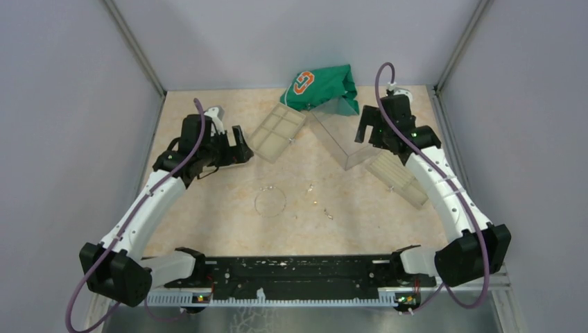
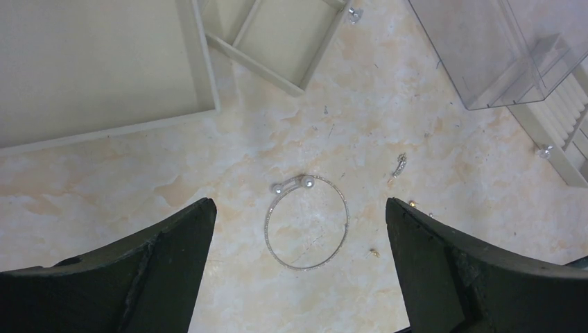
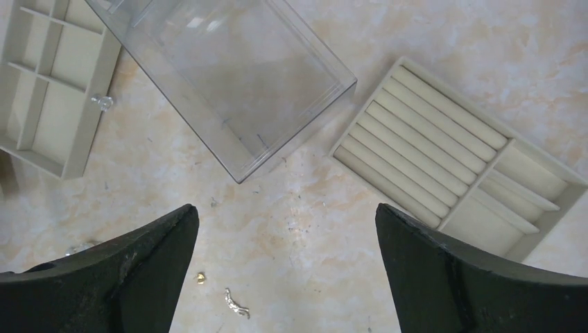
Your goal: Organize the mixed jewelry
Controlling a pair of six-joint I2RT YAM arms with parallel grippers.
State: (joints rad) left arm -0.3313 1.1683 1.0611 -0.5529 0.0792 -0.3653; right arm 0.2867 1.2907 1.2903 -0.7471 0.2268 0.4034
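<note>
From above, you see the wire hoop (image 1: pixel 270 200) lying flat on the marble-look worktop (image 1: pixel 208 215), mid-front. Two small silvery pieces (image 1: pixel 329 214) sit to its right. Behind lie a beige compartment tray (image 1: pixel 277 132), a clear box (image 1: pixel 340 135) and a ribbed ring tray (image 1: pixel 397 179); all the jewelry lies outside them. The left hand (image 1: pixel 241 147) and right hand (image 1: pixel 367 132) hover, released

Left wrist: wide-spread fingers (image 2: pixel 166 263) frame the wire hoop (image 2: pixel 306 222). Its two beaded ends are on the side nearest the compartment tray (image 2: pixel 208 83). A slim piece (image 2: pixel 400 165) slants nearby

Right wrist: the fingers (image 3: pixel 152 257) stand apart. A slim piece (image 3: pixel 236 304) slants from upper left to lower right beside a gold bead (image 3: pixel 200 277), below the clear box (image 3: pixel 236 76)
</note>
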